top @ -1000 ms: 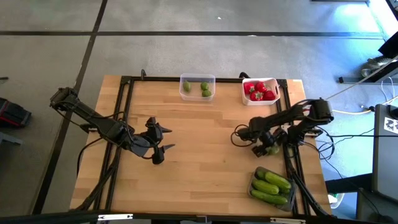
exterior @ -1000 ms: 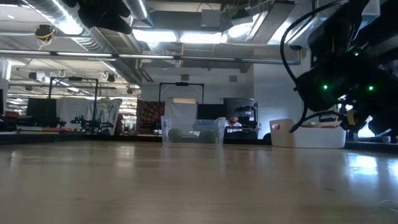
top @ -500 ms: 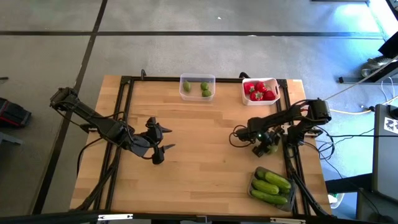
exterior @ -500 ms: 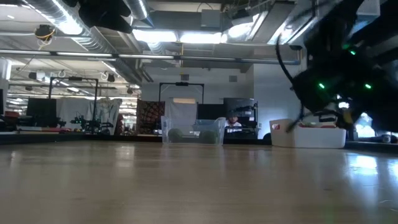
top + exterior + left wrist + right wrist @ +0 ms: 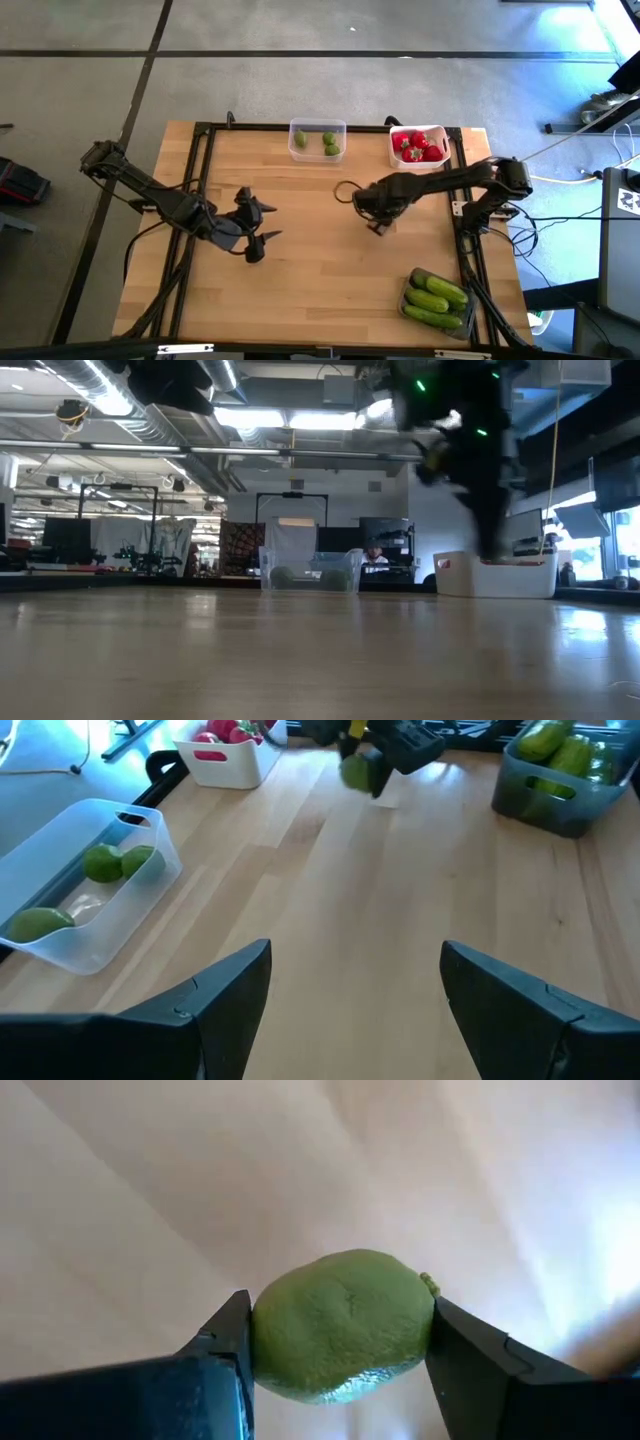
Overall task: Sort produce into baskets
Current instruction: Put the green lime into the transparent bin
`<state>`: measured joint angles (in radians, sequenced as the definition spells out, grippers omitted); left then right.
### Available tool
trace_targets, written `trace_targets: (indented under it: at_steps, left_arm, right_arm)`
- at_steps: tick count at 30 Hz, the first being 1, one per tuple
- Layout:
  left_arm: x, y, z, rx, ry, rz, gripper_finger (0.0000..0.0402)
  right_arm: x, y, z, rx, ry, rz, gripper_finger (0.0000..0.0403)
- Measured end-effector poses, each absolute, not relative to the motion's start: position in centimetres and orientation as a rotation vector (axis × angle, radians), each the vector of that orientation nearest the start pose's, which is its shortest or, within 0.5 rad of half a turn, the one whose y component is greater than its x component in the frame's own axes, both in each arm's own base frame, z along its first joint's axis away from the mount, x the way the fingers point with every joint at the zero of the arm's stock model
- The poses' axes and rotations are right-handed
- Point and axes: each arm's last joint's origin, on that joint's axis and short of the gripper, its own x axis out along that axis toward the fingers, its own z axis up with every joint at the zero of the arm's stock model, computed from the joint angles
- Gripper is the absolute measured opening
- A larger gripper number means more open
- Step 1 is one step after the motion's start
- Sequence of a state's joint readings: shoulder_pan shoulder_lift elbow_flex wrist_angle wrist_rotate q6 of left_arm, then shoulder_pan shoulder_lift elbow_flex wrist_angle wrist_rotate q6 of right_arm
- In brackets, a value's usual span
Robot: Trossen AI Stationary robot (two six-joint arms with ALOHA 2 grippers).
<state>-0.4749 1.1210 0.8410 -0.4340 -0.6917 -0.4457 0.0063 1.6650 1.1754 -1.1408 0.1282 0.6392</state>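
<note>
The right gripper [image 5: 377, 203] is clamping a green fruit [image 5: 343, 1323] between its fingers above mid-table, short of the clear tub [image 5: 317, 139]; it should be carrying the fruit level, centring over that tub and lowering before releasing. The left gripper [image 5: 262, 224] is waiting wide open and empty at table-left. Only the right wrist view is showing both fingers pressing the fruit's sides; the high view is hiding it but giving the route.

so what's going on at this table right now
The right tool is shut on a small green fruit, held above the middle of the table. The left tool hangs open over the table's left side. The clear tub holds green fruits, the white tub red pieces, the dark tub cucumbers.
</note>
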Motion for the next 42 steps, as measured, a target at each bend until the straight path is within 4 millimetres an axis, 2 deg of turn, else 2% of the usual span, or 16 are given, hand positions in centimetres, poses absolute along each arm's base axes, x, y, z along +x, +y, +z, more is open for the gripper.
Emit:
trace_targets:
  at_steps: [5,9,19,23,30,34,42]
  left_arm:
    - [21.0,-8.4,27.2,-0.048,0.532,0.346,0.0288]
    - [21.1,-8.2,27.2,-0.053,0.528,0.355,0.0288]
    - [21.1,-8.1,27.2,-0.067,0.526,0.362,0.0288]
    - [21.1,-8.1,27.2,-0.063,0.526,0.361,0.0288]
    - [21.1,-8.1,27.3,-0.047,0.527,0.357,0.0288]
    - [21.1,-8.1,27.2,-0.042,0.53,0.356,0.0288]
    - [21.1,-8.1,27.2,-0.039,0.531,0.356,0.0288]
  right_arm:
    - [31.6,-1.2,22.2,0.293,1.221,-0.531,0.0186]
    - [33.5,-3.2,22.8,0.305,1.016,-0.502,0.0186]
    - [35.8,-9.5,23.9,0.296,0.674,-0.559,0.0186]
    - [36.5,-12.0,23.2,0.3,0.59,-0.6,0.0186]
    - [38.2,-15.6,20.4,0.31,0.461,-0.638,0.0186]
    - [38.5,-17.5,19.1,0.329,0.411,-0.635,0.0186]
    - [38.0,-19.2,17.9,0.373,0.416,-0.671,0.0201]
